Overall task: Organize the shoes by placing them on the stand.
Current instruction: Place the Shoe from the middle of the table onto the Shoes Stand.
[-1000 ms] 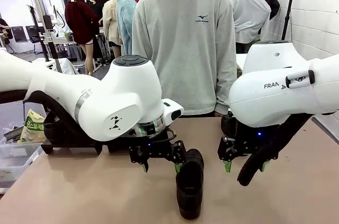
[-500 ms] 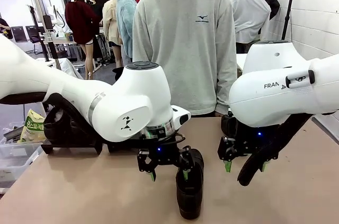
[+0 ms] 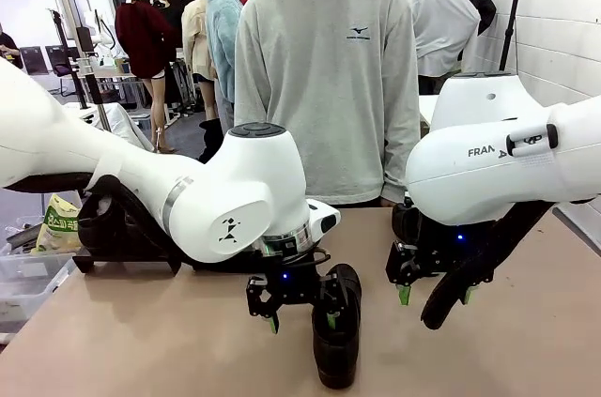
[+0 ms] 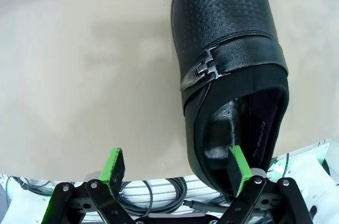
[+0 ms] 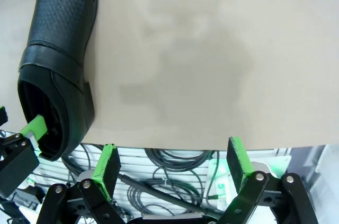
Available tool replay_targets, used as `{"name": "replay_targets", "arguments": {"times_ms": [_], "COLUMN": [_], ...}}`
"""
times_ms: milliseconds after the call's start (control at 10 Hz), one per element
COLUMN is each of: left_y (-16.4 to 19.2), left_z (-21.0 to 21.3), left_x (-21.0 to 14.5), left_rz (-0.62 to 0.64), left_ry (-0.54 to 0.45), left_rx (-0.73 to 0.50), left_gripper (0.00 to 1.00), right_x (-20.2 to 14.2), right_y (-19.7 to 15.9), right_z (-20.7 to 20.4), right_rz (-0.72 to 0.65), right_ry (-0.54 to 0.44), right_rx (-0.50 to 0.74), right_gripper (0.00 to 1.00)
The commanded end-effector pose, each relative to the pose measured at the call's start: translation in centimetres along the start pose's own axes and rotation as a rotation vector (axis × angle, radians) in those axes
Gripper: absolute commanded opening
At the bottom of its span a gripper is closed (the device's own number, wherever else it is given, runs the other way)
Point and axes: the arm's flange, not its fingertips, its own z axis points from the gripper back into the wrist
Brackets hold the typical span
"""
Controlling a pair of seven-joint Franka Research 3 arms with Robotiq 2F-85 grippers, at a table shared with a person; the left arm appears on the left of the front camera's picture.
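Left tool (image 3: pixel 301 322), released and empty, straddles one heel side of the glossy black leather dress shoe (image 4: pixel 228 38) on the beige tabletop (image 4: pixel 79 75).

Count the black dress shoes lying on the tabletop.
1: a buckled black shoe mid-table, the left tool at its heel opening. More may be hidden on the dark stand behind the left arm.

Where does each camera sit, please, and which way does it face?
Front: fixed between the arms, facing across the table at the person; both arms, left claw and right claw show.
Left wrist: on the left arm, looking down its open claw at the shoe.
Right wrist: on the right arm, looking down its open claw at bare table, shoe to one side.
Shared: all three show the shoe.
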Motion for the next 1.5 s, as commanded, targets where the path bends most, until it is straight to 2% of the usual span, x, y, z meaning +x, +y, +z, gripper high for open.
{"name": "replay_targets", "arguments": {"times_ms": [0,100,200,700,1400], "left_y": [-0.2,-0.3,-0.4,-0.7,-0.8], "left_z": [-1.7,-2.1,-2.3,-2.8,-3.2], "left_x": [-0.3,-0.5,-0.4,-0.5,-0.7], "left_rz": [0.013,-0.005,-0.018,-0.04,-0.03], "left_ry": [-0.034,-0.039,-0.035,0.012,0.051], "left_rx": [-0.011,-0.016,-0.026,0.001,0.055], "left_gripper": [1.0,1.0,0.87,0.0,0.0], "right_x": [0.0,0.0,0.0,0.0,0.0], "right_y": [0.0,0.0,0.0,0.0,0.0], "right_z": [0.1,0.1,0.1,0.1,0.1], "right_rz": [0.003,0.003,0.003,0.003,0.003], "right_ry": [0.005,0.005,0.005,0.005,0.005], "right_rx": [0.01,0.01,0.01,0.01,0.01], "right_gripper": [1.0,1.0,1.0,1.0,1.0]}}
